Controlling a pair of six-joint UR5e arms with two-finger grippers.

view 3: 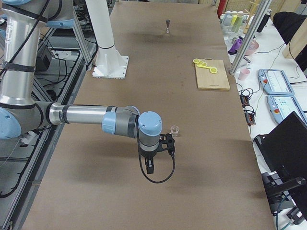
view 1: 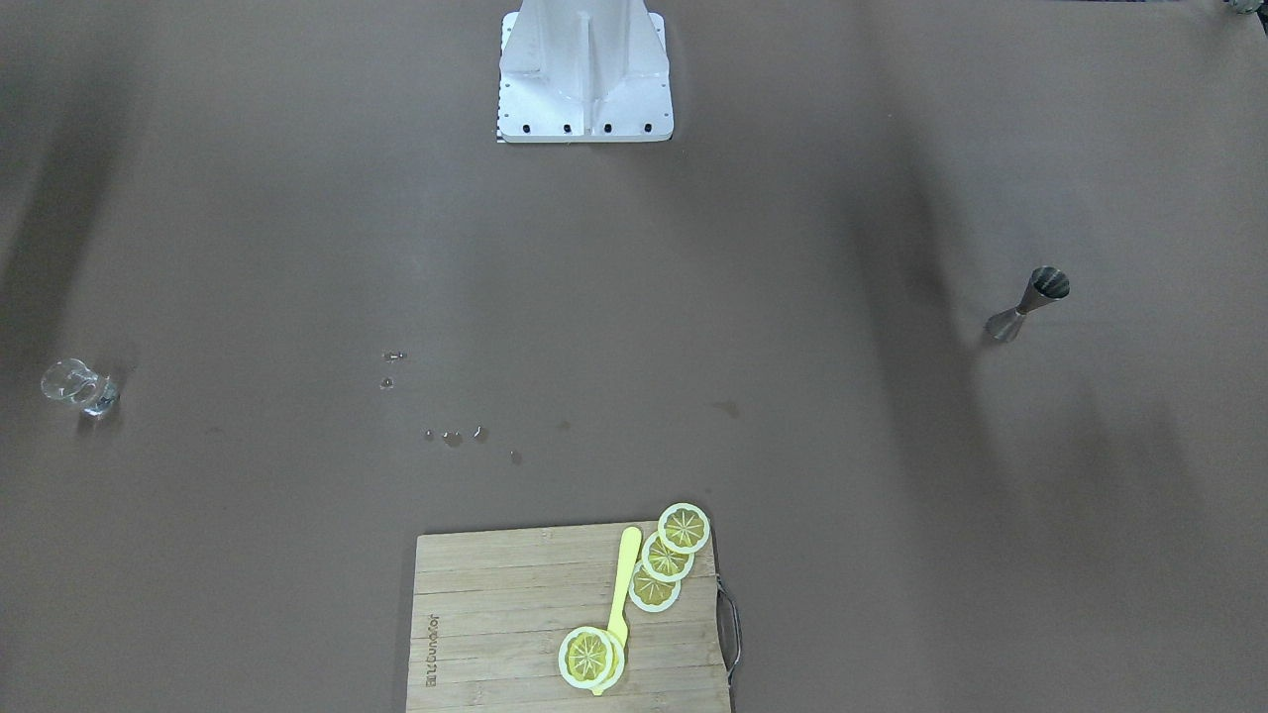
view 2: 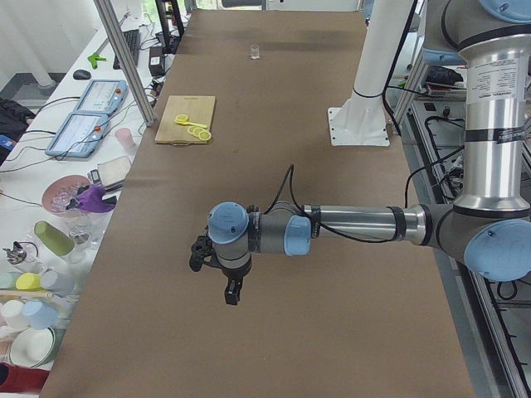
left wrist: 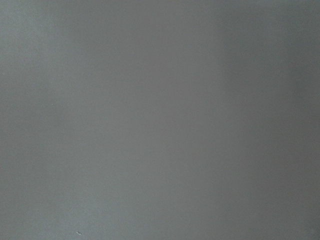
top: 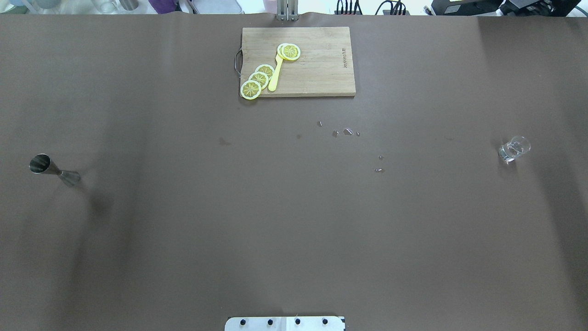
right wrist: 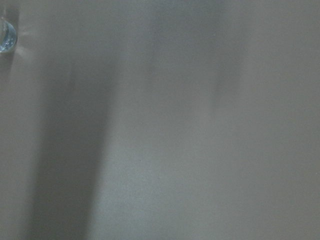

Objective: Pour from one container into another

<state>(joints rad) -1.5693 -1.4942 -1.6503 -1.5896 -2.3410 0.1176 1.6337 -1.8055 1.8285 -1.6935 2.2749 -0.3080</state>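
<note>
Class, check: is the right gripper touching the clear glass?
Apart. The overhead view shows the glass alone, bare table all round; the right gripper is outside that view.

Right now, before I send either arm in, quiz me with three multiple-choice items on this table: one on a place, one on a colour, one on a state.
1. Relative to the jigger, the clear glass stands:
A. touching it
B. far across the table, on the robot's right side
C. nested inside it

2. The utensil lying on the cutting board is:
A. red
B. black
C. yellow

3. The jigger is:
A. upright on the table
B. tipped on its side
C. lifted off the table

Answers:
1. B, since the overhead view puts the glass near its right edge and the jigger near its left.
2. C, since the utensil shows the same yellow as the lemon slices beside it.
3. A, since the exterior right view shows it standing on its base, with nothing touching it.
</note>
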